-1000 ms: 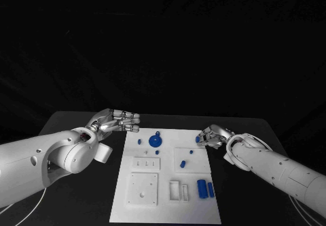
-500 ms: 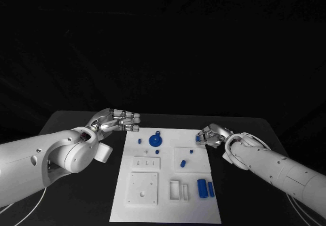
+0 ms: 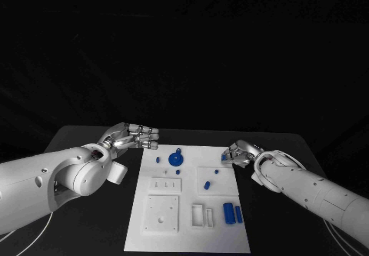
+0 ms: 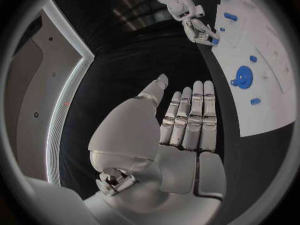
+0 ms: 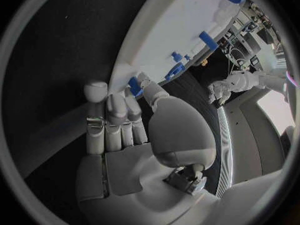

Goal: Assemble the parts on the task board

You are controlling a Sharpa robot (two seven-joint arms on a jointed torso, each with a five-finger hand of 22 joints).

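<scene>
Several blue parts [image 3: 176,158] on task board [image 3: 184,234]

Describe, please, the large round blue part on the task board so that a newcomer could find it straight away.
Start at the white task board in the middle of the black table and look to its far end, towards the left hand. There lies the round blue part, a flat disc with a small knob. It is wider than the small blue pieces beside it, and unlike the two blue cylinders at the near end.
</scene>
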